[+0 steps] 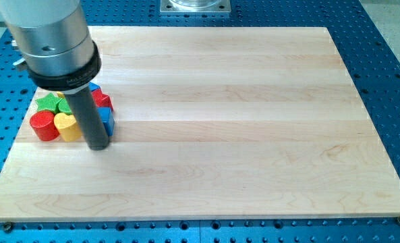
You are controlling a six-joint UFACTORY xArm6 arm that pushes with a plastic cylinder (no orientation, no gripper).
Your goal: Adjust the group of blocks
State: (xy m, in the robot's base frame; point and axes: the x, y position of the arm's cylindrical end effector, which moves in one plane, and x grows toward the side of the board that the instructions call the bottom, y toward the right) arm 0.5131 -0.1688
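Nearest camera: my tip (98, 145), a bare rod without fingers, touching the blue block (106, 120); yellow heart (67, 125), red cylinder (44, 125), green block (49, 103) clustered left.

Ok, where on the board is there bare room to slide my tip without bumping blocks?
Everything right of my tip is bare wooden board, out to the right edge, and so is the strip along the bottom edge. The crowded spot is at the left edge: red block, yellow block, green block and blue block bunched against the rod.

Red block (44, 125), yellow block (67, 125), green block (49, 102), blue block (106, 119), pale wooden board (240, 121), dark rod (90, 115)
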